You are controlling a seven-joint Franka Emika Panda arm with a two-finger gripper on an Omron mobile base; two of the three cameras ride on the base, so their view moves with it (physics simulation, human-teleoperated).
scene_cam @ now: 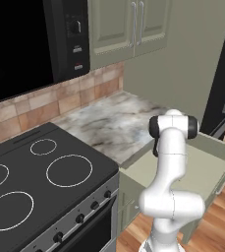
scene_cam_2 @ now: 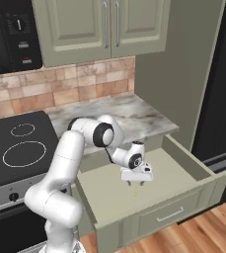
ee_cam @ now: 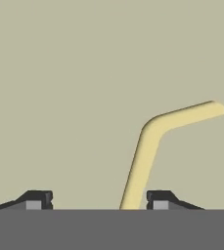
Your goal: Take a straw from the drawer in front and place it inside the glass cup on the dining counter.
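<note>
Hanging low inside the pulled-out drawer [scene_cam_2: 183,163], the pincer [scene_cam_2: 135,184] points straight down at the drawer floor, its white hand just above the pale bottom panel. In the hand view the pincer [ee_cam: 100,197] stands wide open, its two dark fingertips [ee_cam: 35,199] well apart and clamped on nothing. The straw [ee_cam: 155,141] lies flat on the drawer floor below the pincer, its near end between the fingertips and close beside the right-hand one in that view. From there it runs away from the pincer, then bends sharply to the right. In the right base view the straw [scene_cam_2: 135,190] is only a faint yellow fleck directly under the hand; whether the fingertips touch it cannot be told. Behind the pincer lies the marble worktop [scene_cam_2: 119,116], and to its left side the black stove [scene_cam: 40,172].
</note>
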